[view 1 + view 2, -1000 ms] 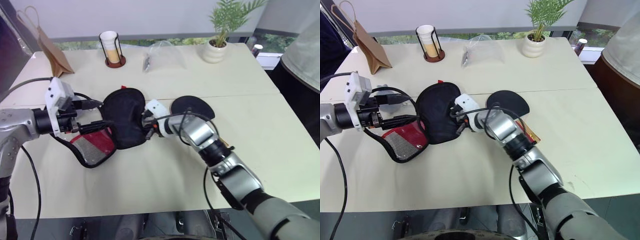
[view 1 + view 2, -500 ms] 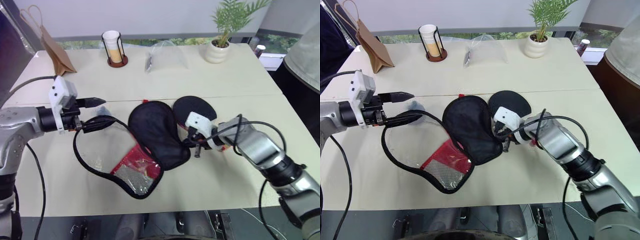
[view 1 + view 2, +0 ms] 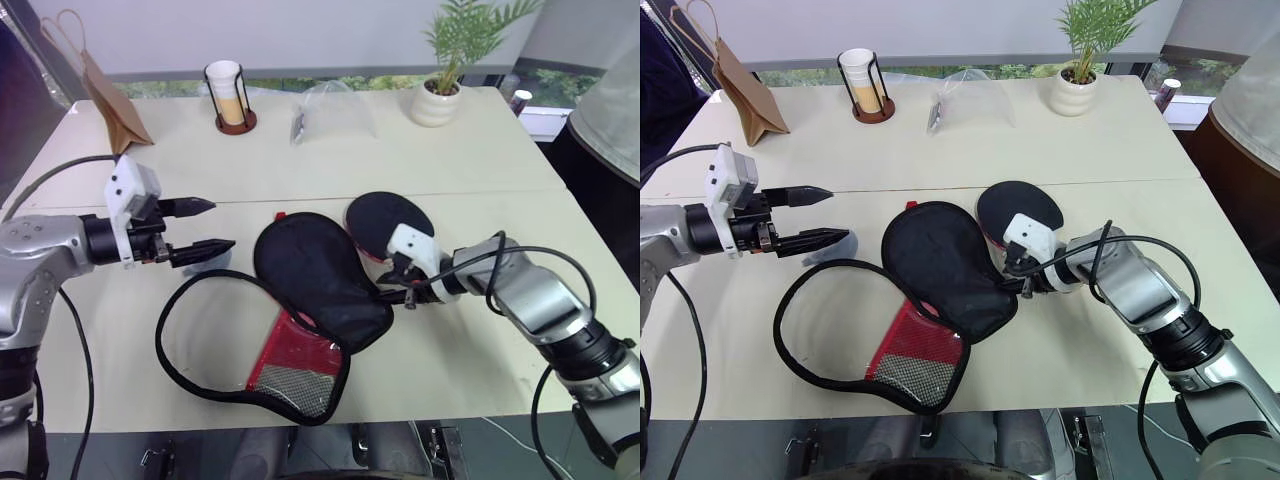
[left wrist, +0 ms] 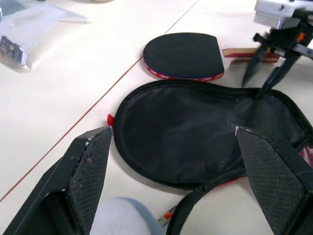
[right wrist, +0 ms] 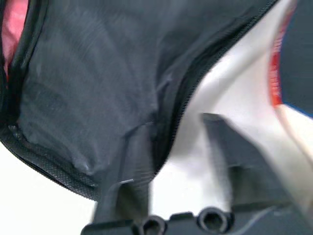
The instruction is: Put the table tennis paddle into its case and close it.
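While the big pale table [image 3: 480,140] lies smooth and flat, the case [image 3: 315,270] is spread open on it like a soft black book. One half is a rounded black cloth flap with a zipper rim. The other half is a thin black loop lying flat nearer the robot, with a red panel and a grey mesh pocket [image 3: 300,370] at its near end. The open case stretches slantwise, from the far flap by the paddle down to the mesh end near the table's front edge.

Just beyond the flap, close against its far right rim, lies the table tennis paddle [image 3: 388,218]. It is flat, with a round black rubber face up and a red edge. Its tan wooden handle [image 4: 247,52] points toward the robot and to the right, so the paddle lies diagonally.

On the left, the left gripper [image 3: 200,228] hangs above the table beside the case, its two black pointed fingers wide apart and grasping nothing.

At the flap's right rim, the right gripper [image 3: 398,290] has its thin fingers parted, one on each side of the zipper edge, not pinching it.
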